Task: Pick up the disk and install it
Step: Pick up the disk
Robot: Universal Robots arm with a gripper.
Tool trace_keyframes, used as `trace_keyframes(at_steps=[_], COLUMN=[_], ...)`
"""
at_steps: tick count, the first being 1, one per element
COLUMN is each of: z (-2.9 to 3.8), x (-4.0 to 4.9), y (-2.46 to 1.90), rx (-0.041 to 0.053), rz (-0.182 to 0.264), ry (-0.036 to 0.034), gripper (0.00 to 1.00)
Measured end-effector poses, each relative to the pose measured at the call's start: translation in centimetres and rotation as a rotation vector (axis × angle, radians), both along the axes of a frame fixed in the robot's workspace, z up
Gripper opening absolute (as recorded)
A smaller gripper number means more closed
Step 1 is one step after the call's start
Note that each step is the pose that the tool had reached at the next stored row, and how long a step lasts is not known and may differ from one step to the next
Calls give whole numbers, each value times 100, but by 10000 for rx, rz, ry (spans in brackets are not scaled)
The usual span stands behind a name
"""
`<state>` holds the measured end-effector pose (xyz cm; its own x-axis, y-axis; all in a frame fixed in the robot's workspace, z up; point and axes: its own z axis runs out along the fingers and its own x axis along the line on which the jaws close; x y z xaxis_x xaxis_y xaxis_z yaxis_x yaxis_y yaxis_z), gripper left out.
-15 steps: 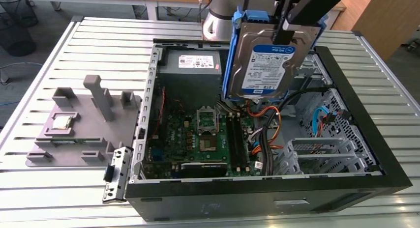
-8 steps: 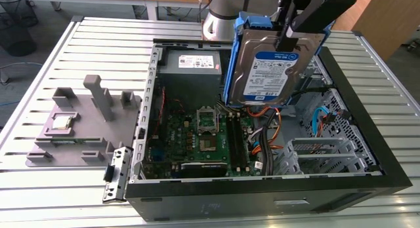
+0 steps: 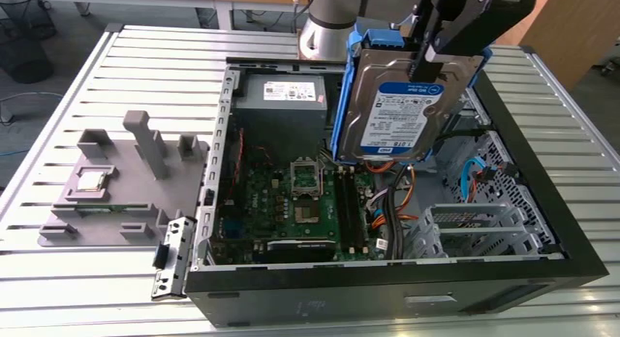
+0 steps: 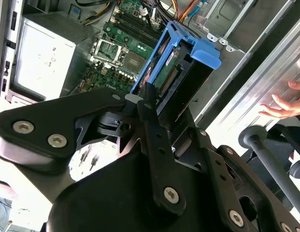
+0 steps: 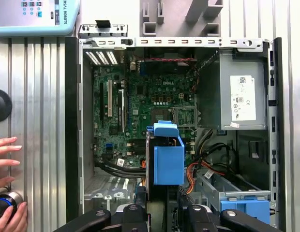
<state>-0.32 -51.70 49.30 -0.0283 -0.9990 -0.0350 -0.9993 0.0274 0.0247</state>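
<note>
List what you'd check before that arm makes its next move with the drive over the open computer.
1. Grip: ok. The gripper is shut on the disk, which hangs upright.
2. Computer case open: ok, no side panel covers it.
3. Disk over the opening: ok, judging by the first wrist view.
4. Orange cables out of the path: cannot tell; they lie below the disk.
5. Person clear: not ok; a hand rests on the table beside the case.

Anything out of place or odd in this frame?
A person's hand lies on the ribbed metal table right beside the open black computer case, while the gripper holds the silver blue-bracketed hard drive upright above it. Nothing looks damaged.
</note>
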Motion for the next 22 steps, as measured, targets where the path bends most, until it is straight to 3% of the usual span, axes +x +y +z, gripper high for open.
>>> trace_keyframes(at_steps=[7,22], z=[0,-4], x=[21,194], y=[-1,-1], rx=[-2,0], rz=[1,0], ry=[0,0], gripper=[35,35])
